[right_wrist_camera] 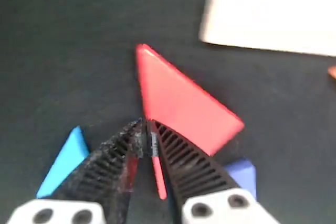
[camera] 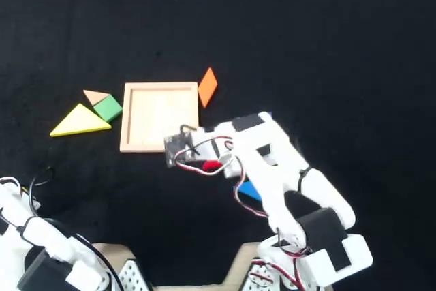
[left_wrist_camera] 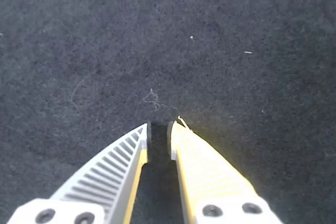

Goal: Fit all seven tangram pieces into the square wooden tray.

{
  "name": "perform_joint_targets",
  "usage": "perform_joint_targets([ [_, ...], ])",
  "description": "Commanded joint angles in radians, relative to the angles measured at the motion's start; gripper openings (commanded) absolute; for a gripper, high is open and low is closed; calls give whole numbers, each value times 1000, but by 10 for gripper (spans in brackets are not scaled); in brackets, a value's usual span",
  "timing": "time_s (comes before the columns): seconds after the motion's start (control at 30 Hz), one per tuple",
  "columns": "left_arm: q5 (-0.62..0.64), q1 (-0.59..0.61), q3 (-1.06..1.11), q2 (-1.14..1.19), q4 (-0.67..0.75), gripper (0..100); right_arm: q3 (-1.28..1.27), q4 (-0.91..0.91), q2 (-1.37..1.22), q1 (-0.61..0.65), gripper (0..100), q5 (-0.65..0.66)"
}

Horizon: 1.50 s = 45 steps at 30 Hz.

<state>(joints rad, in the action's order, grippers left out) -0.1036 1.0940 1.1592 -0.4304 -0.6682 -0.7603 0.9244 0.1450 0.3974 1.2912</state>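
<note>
Overhead, the right arm (camera: pixel 272 161) hides most of the red triangle (camera: pixel 211 165).

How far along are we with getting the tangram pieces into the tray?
Done: nothing; the wooden tray is bare. In hand: nothing; the right gripper is shut just above the red triangle near the tray's corner. Left: all seven pieces, with the yellow triangle, green square, tan triangle, orange piece, light blue piece and dark blue piece outside it.
</note>
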Motion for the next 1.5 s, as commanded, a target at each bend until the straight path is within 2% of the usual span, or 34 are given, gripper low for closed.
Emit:
perform_joint_targets([
  [0.0,-3,-12,-1,-17,3,91,59,-23,110,-14,11,-129],
  [0.1,-3,-12,1,-17,3,91,36,-74,200,-15,11,-160],
  [0.2,-3,-12,1,-17,3,91,-54,-224,222,-18,24,-161],
  [0.3,-3,-12,1,-17,3,91,-110,-239,182,-12,189,-161],
  [0.37,-3,-12,1,-17,3,91,-107,-213,142,-12,278,-158],
  [0.53,-3,-12,-1,-17,3,91,-4,-60,50,-12,291,-66],
  [0.7,-3,-12,-1,-17,3,91,153,97,-62,-18,363,-2],
  [0.9,-3,-12,1,-17,3,91,278,169,-209,-38,364,44],
  [1.47,-3,-12,-1,-14,3,91,283,175,-312,-34,355,51],
])
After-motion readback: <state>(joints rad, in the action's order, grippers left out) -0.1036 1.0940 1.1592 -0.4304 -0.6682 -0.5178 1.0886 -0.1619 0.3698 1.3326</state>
